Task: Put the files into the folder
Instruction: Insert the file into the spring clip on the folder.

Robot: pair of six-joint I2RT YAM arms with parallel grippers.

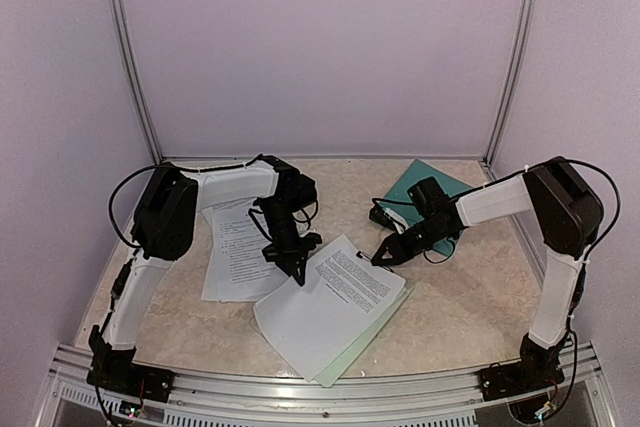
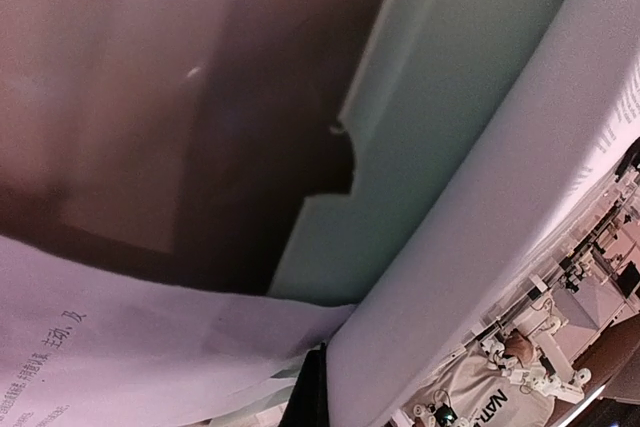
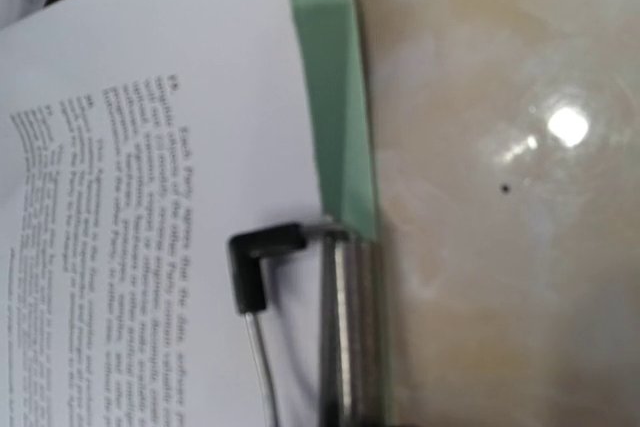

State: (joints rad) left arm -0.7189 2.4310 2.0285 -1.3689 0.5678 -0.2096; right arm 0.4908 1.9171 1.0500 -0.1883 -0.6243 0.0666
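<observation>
The folder [image 1: 432, 179] lies at the tabletop's [image 1: 470, 292] far right corner. The files [image 1: 235, 257] sit mid-left, with one sheet [image 1: 335, 307] on a mint clipboard [image 3: 335, 97] at the near edge. The left hand [image 1: 295, 269] is closed tight at that sheet. The right hand [image 1: 383, 255] hangs at the clip [image 3: 350, 337], its gap unclear. Pale walls [image 1: 320, 47] surround.

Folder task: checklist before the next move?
1. Folder clear to reach: not ok, the right arm crosses over it in the top view.
2. Printed sheet off the clipboard: not ok, it lies on it beside the clip.
3. Loose sheets lying flat: ok.
4. Left gripper jaws shut: ok; gripping paper: cannot tell.
5. Right gripper near the clip, jaws state: cannot tell.
</observation>
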